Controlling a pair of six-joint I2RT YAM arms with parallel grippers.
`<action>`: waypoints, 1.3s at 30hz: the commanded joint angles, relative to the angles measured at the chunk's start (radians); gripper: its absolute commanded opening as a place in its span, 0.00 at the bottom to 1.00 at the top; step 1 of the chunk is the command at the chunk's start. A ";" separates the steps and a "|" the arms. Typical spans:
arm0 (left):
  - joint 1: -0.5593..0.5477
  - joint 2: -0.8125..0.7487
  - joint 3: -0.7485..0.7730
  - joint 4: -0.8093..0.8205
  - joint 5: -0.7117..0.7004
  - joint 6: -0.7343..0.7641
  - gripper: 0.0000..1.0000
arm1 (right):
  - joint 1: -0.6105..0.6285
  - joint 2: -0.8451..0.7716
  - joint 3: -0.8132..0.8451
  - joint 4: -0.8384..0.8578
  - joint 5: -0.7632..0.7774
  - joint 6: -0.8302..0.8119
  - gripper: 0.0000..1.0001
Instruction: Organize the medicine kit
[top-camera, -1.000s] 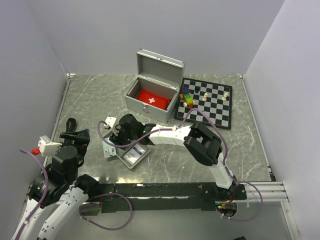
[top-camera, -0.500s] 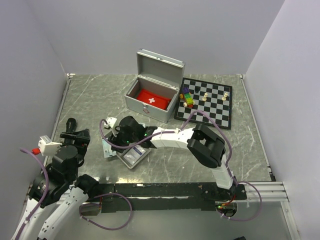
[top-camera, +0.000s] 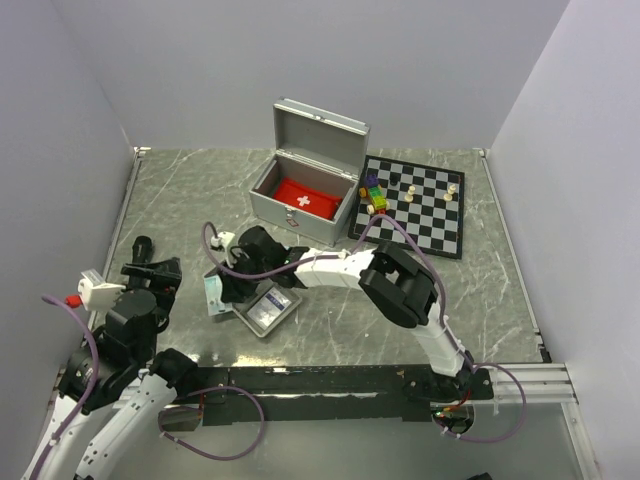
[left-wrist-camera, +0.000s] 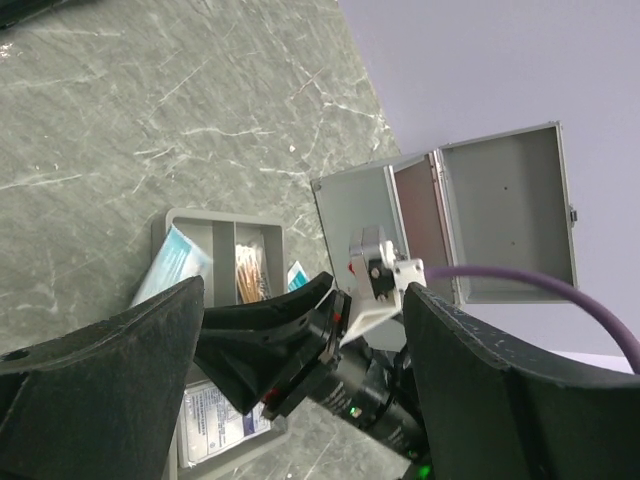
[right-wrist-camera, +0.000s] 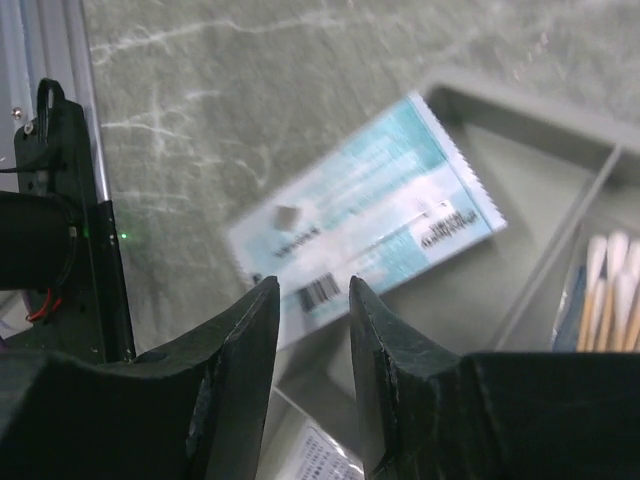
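Note:
A grey compartment tray (top-camera: 283, 318) lies on the marble table, and its rim shows in the right wrist view (right-wrist-camera: 560, 110). A teal-and-white medicine packet (right-wrist-camera: 370, 220) lies slanted across the tray's edge, half in a compartment and half on the table; it also shows in the top view (top-camera: 211, 293). Cotton swabs (right-wrist-camera: 612, 290) fill a neighbouring compartment. A white printed sachet (top-camera: 272, 306) lies in the tray. My right gripper (right-wrist-camera: 312, 290) hovers just above the packet, jaws a little apart and empty. My left gripper (top-camera: 150, 272) is open and empty, back at the near left.
An open metal case (top-camera: 300, 195) holding a red first-aid pouch (top-camera: 305, 200) stands behind the tray. A chessboard (top-camera: 430, 225) with a few pieces and a toy car (top-camera: 377, 198) lies at the back right. The right arm spans the table's middle.
My right gripper has swung left and nearer a little, still by the teal packet at the tray's left edge. The left arm has not moved.

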 joint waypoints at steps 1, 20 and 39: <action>0.003 0.029 -0.004 0.032 0.009 0.007 0.85 | -0.042 0.026 0.043 0.024 -0.094 0.070 0.41; 0.003 0.053 -0.019 0.055 0.022 0.013 0.85 | -0.129 -0.319 -0.259 0.136 0.134 0.064 0.49; 0.003 0.066 -0.045 0.080 0.045 0.013 0.85 | -0.192 -0.111 -0.111 -0.224 0.629 0.095 0.48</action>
